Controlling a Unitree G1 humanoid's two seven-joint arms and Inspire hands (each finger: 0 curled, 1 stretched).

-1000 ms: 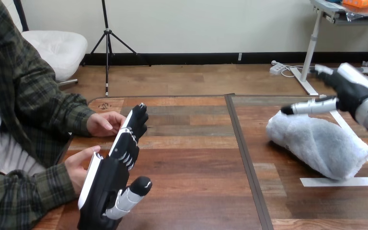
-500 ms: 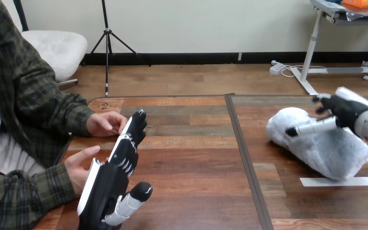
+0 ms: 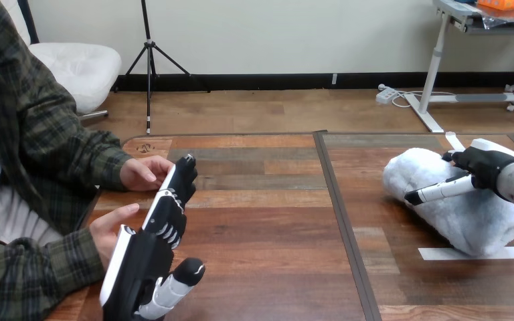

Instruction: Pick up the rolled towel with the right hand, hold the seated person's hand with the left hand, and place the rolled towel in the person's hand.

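Note:
The rolled towel (image 3: 465, 214), white and fluffy, lies on the table's right part. My right hand (image 3: 485, 167) rests on its upper end. The thumb (image 3: 435, 192) is stretched straight across the towel's near face and the fingers lie over its top, not closed round it. My left hand (image 3: 150, 257) stands at the left with its fingers straight, pointing away from me, open and holding nothing. The person's far hand (image 3: 144, 172) sits at its fingertips. The person's near hand (image 3: 110, 231) is just left of its palm, close by or touching.
White tape lines (image 3: 475, 253) mark the table round the towel. A dark seam (image 3: 338, 214) runs down the middle of the table (image 3: 268, 227). The person's sleeved arms fill the left edge.
My right hand has come down from above the towel onto its upper end, and the towel has shifted a little to the right. My left hand has edged left toward the person's hands.

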